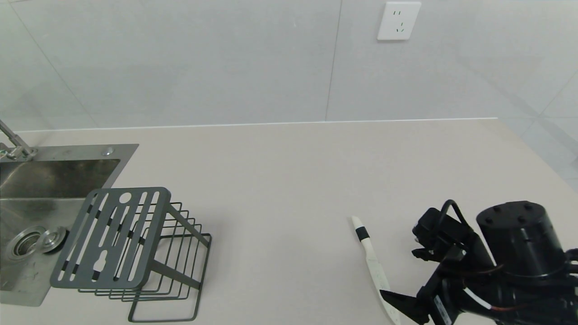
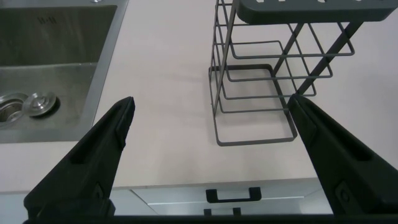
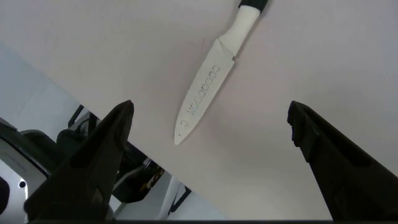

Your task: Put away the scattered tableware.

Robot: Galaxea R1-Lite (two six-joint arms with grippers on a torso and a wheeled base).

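Head view: white knife (image 1: pixel 372 264) lies on the counter (image 1: pixel 289 180) beneath the released right end effector (image 3: pixel 210 111), well apart from the rack (image 1: pixel 113 239).

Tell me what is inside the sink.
Inside the sink, a round drain strainer sits on its floor; no tableware seen. The rack covers part of its right edge in the head view.

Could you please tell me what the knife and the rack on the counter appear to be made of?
Knife: probably ceramic or plastic, matte off-white; blade and handle share one pale tone with no metallic shine, plus a black band.
Rack: likely coated metal, matte dark grey; thin wire frame under a slotted flat plate.
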